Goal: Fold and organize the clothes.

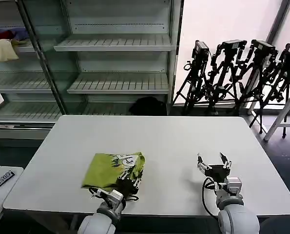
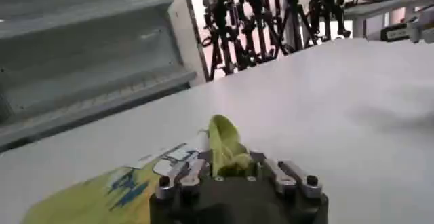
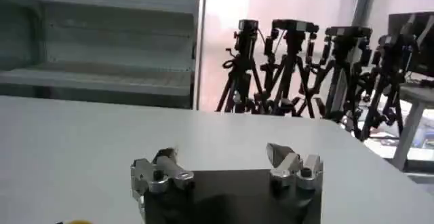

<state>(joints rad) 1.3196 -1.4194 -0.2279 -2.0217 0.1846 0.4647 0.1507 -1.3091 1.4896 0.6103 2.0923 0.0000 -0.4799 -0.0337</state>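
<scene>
I have the left gripper [image 1: 130,183] low at the near edge of the table [image 1: 174,146], its jaws clenched on a bunched fold of the lime T-shirt [image 1: 108,169], and in the left wrist view that pinched ridge of T-shirt [image 2: 227,147] stands up between the fingers [image 2: 186,172]. The shirt lies folded in a flat rectangle on the near-left part of the table, printed graphic facing up toward its right side. My right gripper [image 1: 214,165] sits well apart on the near-right of the table, jaws released and holding nothing, as the right wrist view confirms [image 3: 227,168]. My worry is that I am gripping only 1 small gather, probably several layers at once, so any lift or drag may haul the whole shirt along. The shirt is also close to the near edge; a pull toward me could slide it off. With just 1 arm engaged, the far side has nothing pinning it, so a fold would likely come out skewed.
</scene>
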